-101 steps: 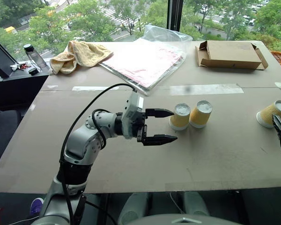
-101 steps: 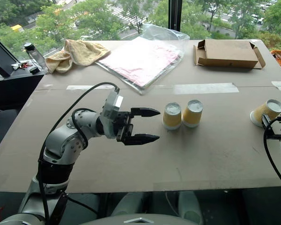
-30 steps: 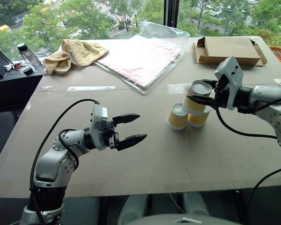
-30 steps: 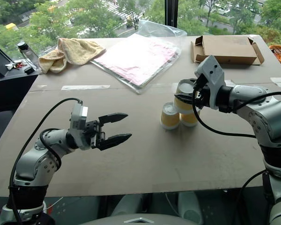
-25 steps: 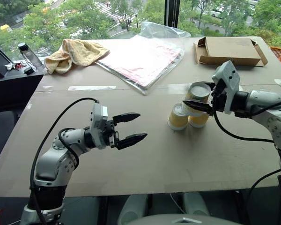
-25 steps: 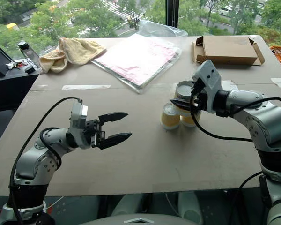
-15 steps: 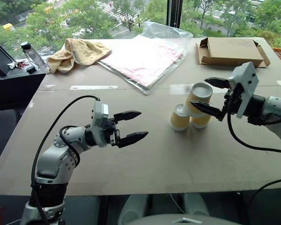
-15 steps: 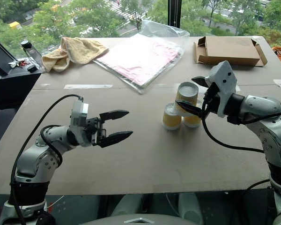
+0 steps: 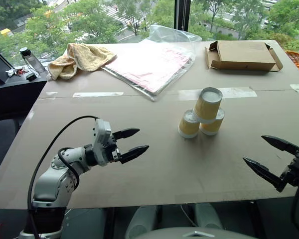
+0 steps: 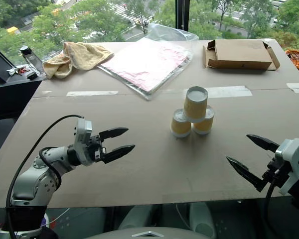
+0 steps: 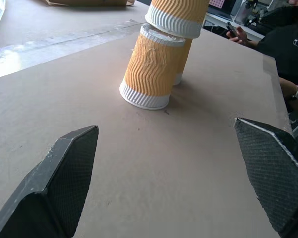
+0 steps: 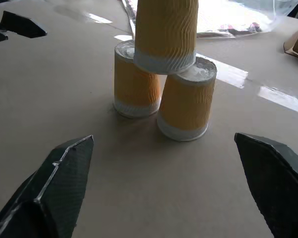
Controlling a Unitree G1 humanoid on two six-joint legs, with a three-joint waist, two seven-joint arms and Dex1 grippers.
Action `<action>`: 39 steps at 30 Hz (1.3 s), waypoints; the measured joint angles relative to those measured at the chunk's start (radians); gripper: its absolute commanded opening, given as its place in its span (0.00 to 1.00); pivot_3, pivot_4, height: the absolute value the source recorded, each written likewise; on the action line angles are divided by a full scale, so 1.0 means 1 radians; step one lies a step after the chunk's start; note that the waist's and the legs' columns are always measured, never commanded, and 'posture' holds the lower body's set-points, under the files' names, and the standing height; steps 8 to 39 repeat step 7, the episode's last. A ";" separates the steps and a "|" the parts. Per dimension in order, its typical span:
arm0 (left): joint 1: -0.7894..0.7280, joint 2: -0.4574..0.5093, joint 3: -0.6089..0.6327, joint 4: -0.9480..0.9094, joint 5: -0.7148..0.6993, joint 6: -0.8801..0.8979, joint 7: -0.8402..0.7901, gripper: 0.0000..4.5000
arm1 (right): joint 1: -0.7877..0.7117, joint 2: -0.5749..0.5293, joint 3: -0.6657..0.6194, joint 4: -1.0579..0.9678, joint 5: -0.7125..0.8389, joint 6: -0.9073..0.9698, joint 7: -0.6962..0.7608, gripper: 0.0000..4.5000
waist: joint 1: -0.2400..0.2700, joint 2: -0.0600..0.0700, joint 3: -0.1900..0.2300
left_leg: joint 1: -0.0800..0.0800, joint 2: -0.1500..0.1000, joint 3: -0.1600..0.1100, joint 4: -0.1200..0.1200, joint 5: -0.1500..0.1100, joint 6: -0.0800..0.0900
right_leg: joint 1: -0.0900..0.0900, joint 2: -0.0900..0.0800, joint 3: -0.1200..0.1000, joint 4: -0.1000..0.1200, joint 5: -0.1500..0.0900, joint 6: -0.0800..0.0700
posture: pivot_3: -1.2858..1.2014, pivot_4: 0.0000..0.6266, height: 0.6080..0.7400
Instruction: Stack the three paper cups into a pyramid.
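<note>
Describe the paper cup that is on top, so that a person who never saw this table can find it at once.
Start from the brown table and find the group of three yellow-tan ribbed cups near its middle, in front of the strip of tape. Two cups stand side by side upside down on the table. The top cup alone does not touch the table: it rests, also upside down, across their two white bases.

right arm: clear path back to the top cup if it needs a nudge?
Probably yes. The right gripper is open, holds nothing and points toward the pyramid, with only bare table between it and the top cup. That cup rests across both base cups, so any approach risks toppling the stack.
</note>
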 measured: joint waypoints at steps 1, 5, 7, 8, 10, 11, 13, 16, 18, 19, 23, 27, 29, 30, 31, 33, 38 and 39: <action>0.017 0.006 0.007 0.001 0.004 -0.006 -0.001 1.00 | 0.034 0.018 0.001 0.017 -0.020 -0.037 0.010 1.00 | 0.000 0.001 0.000 | 0.003 0.000 0.000 0.000 0.000 0.000 | 0.003 0.000 0.000 0.000 0.000 0.000 | 0.52 0.24 1.00; 0.066 0.011 0.028 0.009 0.016 -0.019 -0.004 1.00 | 0.088 0.056 0.005 0.082 -0.071 -0.166 0.029 1.00 | 0.000 0.001 -0.001 | 0.003 0.000 0.000 0.000 0.000 0.000 | 0.004 0.000 0.001 -0.001 0.000 0.000 | 0.52 0.24 1.00; 0.073 0.012 0.028 0.009 0.017 -0.019 -0.005 1.00 | 0.078 0.059 0.006 0.102 -0.084 -0.204 0.025 1.00 | 0.002 0.001 -0.001 | 0.003 0.000 0.000 0.001 0.000 0.000 | 0.004 -0.001 0.000 -0.001 0.000 0.000 | 0.52 0.24 1.00; 0.073 0.012 0.028 0.009 0.017 -0.019 -0.005 1.00 | 0.078 0.059 0.006 0.102 -0.084 -0.204 0.025 1.00 | 0.002 0.001 -0.001 | 0.003 0.000 0.000 0.001 0.000 0.000 | 0.004 -0.001 0.000 -0.001 0.000 0.000 | 0.52 0.24 1.00; 0.073 0.012 0.028 0.009 0.017 -0.019 -0.005 1.00 | 0.078 0.059 0.006 0.102 -0.084 -0.204 0.025 1.00 | 0.002 0.001 -0.001 | 0.003 0.000 0.000 0.001 0.000 0.000 | 0.004 -0.001 0.000 -0.001 0.000 0.000 | 0.52 0.24 1.00; 0.073 0.012 0.028 0.009 0.017 -0.019 -0.005 1.00 | 0.078 0.059 0.006 0.102 -0.084 -0.204 0.025 1.00 | 0.002 0.001 -0.001 | 0.003 0.000 0.000 0.001 0.000 0.000 | 0.004 -0.001 0.000 -0.001 0.000 0.000 | 0.52 0.24 1.00; 0.073 0.012 0.028 0.009 0.017 -0.019 -0.005 1.00 | 0.078 0.059 0.006 0.102 -0.084 -0.204 0.025 1.00 | 0.002 0.001 -0.001 | 0.003 0.000 0.000 0.001 0.000 0.000 | 0.004 -0.001 0.000 -0.001 0.000 0.000 | 0.52 0.24 1.00; 0.073 0.012 0.028 0.009 0.017 -0.019 -0.005 1.00 | 0.078 0.059 0.006 0.102 -0.084 -0.204 0.025 1.00 | 0.002 0.001 -0.001 | 0.003 0.000 0.000 0.001 0.000 0.000 | 0.004 -0.001 0.000 -0.001 0.000 0.000 | 0.52 0.24 1.00; 0.073 0.012 0.028 0.009 0.017 -0.019 -0.005 1.00 | 0.078 0.059 0.006 0.102 -0.084 -0.204 0.025 1.00 | 0.002 0.001 -0.001 | 0.003 0.000 0.000 0.001 0.000 0.000 | 0.004 -0.001 0.000 -0.001 0.000 0.000 | 0.52 0.24 1.00; 0.073 0.012 0.028 0.009 0.017 -0.019 -0.005 1.00 | 0.078 0.059 0.006 0.102 -0.084 -0.204 0.025 1.00 | 0.002 0.001 -0.001 | 0.003 0.000 0.000 0.001 0.000 0.000 | 0.004 -0.001 0.000 -0.001 0.000 0.000 | 0.52 0.24 1.00; 0.073 0.012 0.028 0.009 0.017 -0.019 -0.005 1.00 | 0.078 0.059 0.006 0.102 -0.084 -0.204 0.025 1.00 | 0.002 0.001 -0.001 | 0.003 0.000 0.000 0.001 0.000 0.000 | 0.004 -0.001 0.000 -0.001 0.000 0.000 | 0.52 0.24 1.00; 0.073 0.012 0.028 0.009 0.017 -0.019 -0.005 1.00 | 0.078 0.059 0.006 0.102 -0.084 -0.204 0.025 1.00 | 0.002 0.001 -0.001 | 0.003 0.000 0.000 0.001 0.000 0.000 | 0.004 -0.001 0.000 -0.001 0.000 0.000 | 0.52 0.24 1.00; 0.073 0.012 0.028 0.009 0.017 -0.019 -0.005 1.00 | 0.078 0.059 0.006 0.102 -0.084 -0.204 0.025 1.00 | 0.002 0.001 -0.001 | 0.003 0.000 0.000 0.001 0.000 0.000 | 0.004 -0.001 0.000 -0.001 0.000 0.000 | 0.52 0.24 1.00; 0.073 0.012 0.028 0.009 0.017 -0.019 -0.005 1.00 | 0.078 0.059 0.006 0.102 -0.084 -0.204 0.025 1.00 | 0.002 0.001 -0.001 | 0.003 0.000 0.000 0.001 0.000 0.000 | 0.004 -0.001 0.000 -0.001 0.000 0.000 | 0.52 0.24 1.00; 0.073 0.012 0.028 0.009 0.017 -0.019 -0.005 1.00 | 0.078 0.059 0.006 0.102 -0.084 -0.204 0.025 1.00 | 0.002 0.001 -0.001 | 0.003 0.000 0.000 0.001 0.000 0.000 | 0.004 -0.001 0.000 -0.001 0.000 0.000 | 0.52 0.24 1.00; 0.073 0.012 0.028 0.009 0.017 -0.019 -0.005 1.00 | 0.078 0.059 0.006 0.102 -0.084 -0.204 0.025 1.00 | 0.002 0.001 -0.001 | 0.003 0.000 0.000 0.001 0.000 0.000 | 0.004 -0.001 0.000 -0.001 0.000 0.000 | 0.52 0.24 1.00; 0.073 0.012 0.028 0.009 0.017 -0.019 -0.005 1.00 | 0.078 0.059 0.006 0.102 -0.084 -0.204 0.025 1.00 | 0.002 0.001 -0.001 | 0.003 0.000 0.000 0.001 0.000 0.000 | 0.004 -0.001 0.000 -0.001 0.000 0.000 | 0.52 0.24 1.00; 0.073 0.012 0.028 0.009 0.017 -0.019 -0.005 1.00 | 0.078 0.059 0.006 0.102 -0.084 -0.204 0.025 1.00 | 0.002 0.001 -0.001 | 0.003 0.000 0.000 0.001 0.000 0.000 | 0.004 -0.001 0.000 -0.001 0.000 0.000 | 0.52 0.24 1.00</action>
